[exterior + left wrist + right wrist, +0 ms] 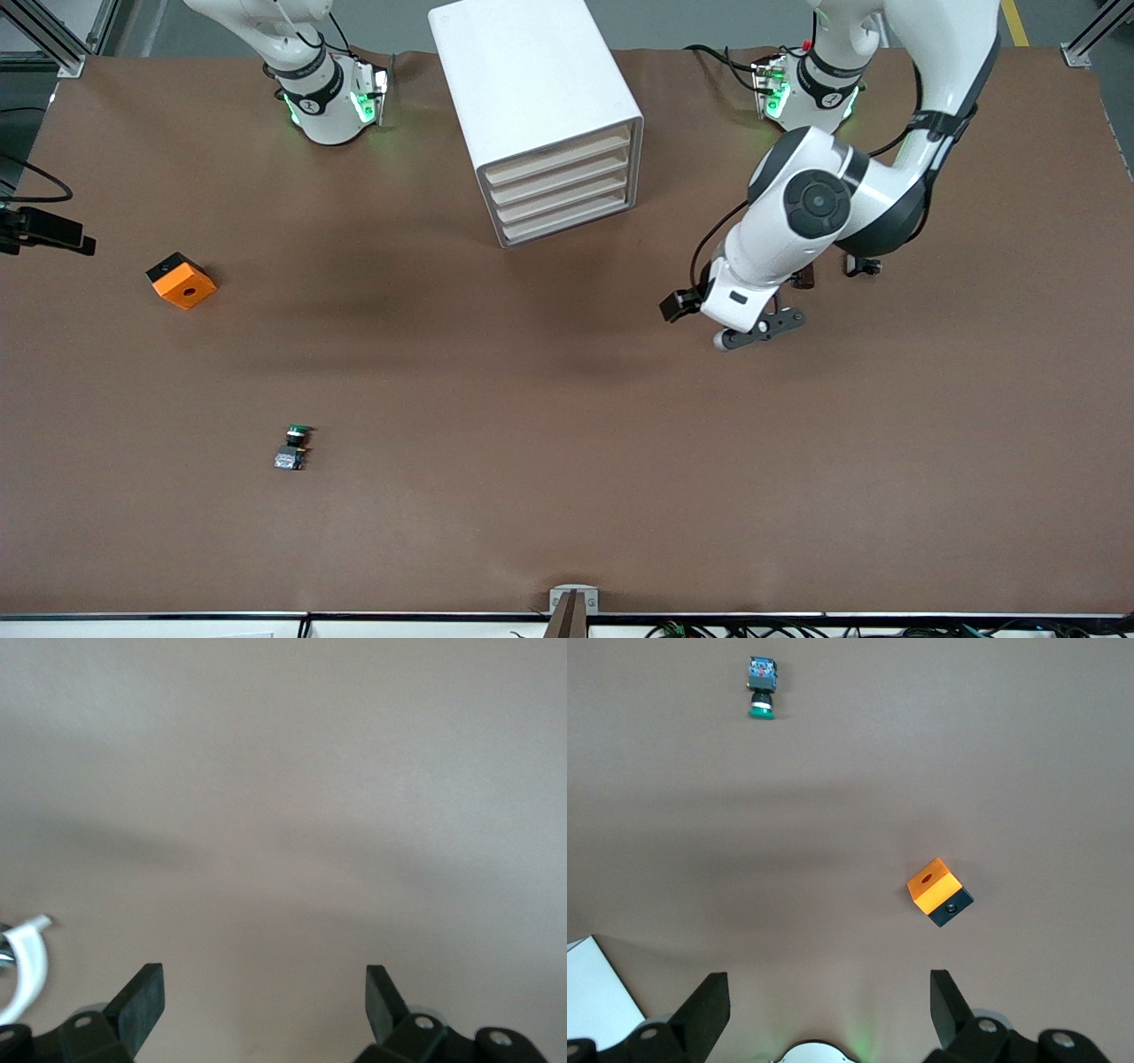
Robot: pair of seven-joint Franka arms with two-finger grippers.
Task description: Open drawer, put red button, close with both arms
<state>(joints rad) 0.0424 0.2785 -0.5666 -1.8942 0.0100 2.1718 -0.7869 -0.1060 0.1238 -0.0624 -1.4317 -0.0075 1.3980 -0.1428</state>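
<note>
The white drawer cabinet (540, 97) stands at the table's back middle, and all its drawers (563, 190) are shut. The red button is not in view. A green-capped button (296, 446) lies nearer the front camera, toward the right arm's end; it also shows in the right wrist view (761, 689). My left gripper (264, 992) is open and empty, well above bare table beside the cabinet, toward the left arm's end. Its fingertips (864, 265) peek out from under the arm. My right gripper (828, 992) is open and empty, held high over the table, toward the right arm's end.
An orange box (181, 281) with a round hole sits toward the right arm's end, and shows in the right wrist view (939, 892). My right gripper's black fingers jut in at that end. The brown table (567, 461) spreads wide in front of the cabinet.
</note>
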